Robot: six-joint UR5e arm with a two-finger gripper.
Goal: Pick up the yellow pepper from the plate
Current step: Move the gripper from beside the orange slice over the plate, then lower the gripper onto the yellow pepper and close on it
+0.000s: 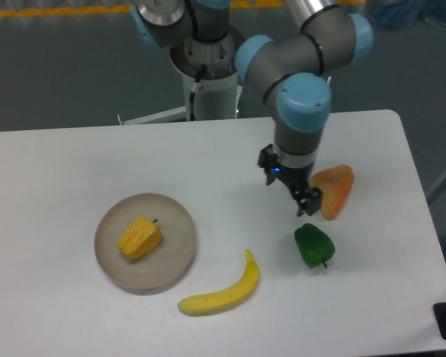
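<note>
Nearest the camera: banana (221,291), lying flat on the white table (74,163), curved, tip pointing up toward the far right. Just up and left of it: plate (177,256), round, beige, flat on the table. On the plate, left of centre: yellow pepper (140,237), resting on its side, short dark stem pointing toward the far right. Nothing touching the pepper.

Right of the banana, apart from it: green pepper (313,245), on the table with its stem toward the near edge. Just beyond the green pepper and slightly right: orange wedge (333,190), lying flat, narrow end toward the camera.

Immediately left of the orange wedge and above the green pepper: gripper (307,204), hanging from the wrist and pointing down at the table. Nothing visible between the fingers. Gap between the fingers too small and dark to read; spread or pressed together cannot be told. Well apart from the plate, with bare table between the two.

Above the gripper: grey arm (297,63) with blue joint caps, bending back toward the far side. Behind it, at the far edge of the table: round base column (208,67). Beyond the table: dark grey floor (59,67) with a yellow strip along the top edge.
</note>
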